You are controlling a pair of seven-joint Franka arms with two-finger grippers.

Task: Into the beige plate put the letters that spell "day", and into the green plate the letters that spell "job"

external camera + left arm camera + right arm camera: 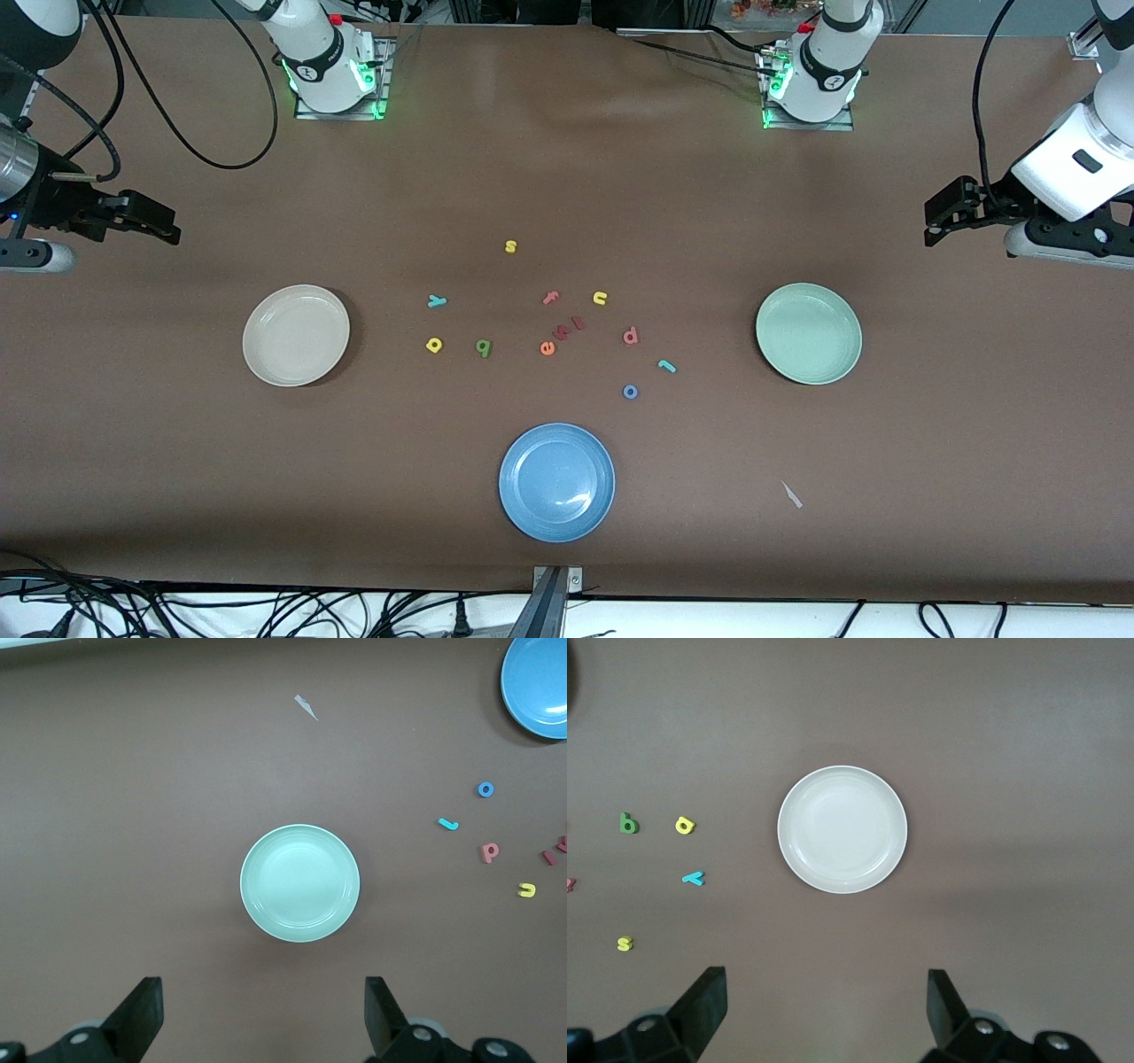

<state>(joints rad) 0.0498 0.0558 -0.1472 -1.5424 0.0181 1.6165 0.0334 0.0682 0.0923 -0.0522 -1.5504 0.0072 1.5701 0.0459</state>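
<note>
Three round shallow plates lie on the brown table [567,177], each holding nothing. The beige plate [296,335] sits toward the right arm's end, the green plate [808,333] toward the left arm's end, and a blue plate [556,481] between them, nearest the front camera.

All letters lie on the table between the beige and green plates, none on a plate. Nearer the beige plate: the teal "y" [436,301], with the yellow "a" [434,345] nearer the camera than it and the dark green "b" [483,347] beside the "a". Nearer the green plate: the pinkish-red "d" [631,336], the teal "j" [667,365], and the blue "o" [630,391], the last nearest the blue plate. Among them lie a yellow "s" [510,246], farthest from the camera, a pink "f" [551,298], a yellow "u" [600,299], an orange "e" [547,348], and small red pieces [569,327] beside the "e". A pale scrap [791,494] lies near the table's camera-side edge.

The right gripper [164,226] hangs over the table's right-arm end, fingers [700,1005] spread apart and holding nothing. The left gripper [941,217] hangs over the left-arm end, fingers [137,1014] likewise released.
</note>
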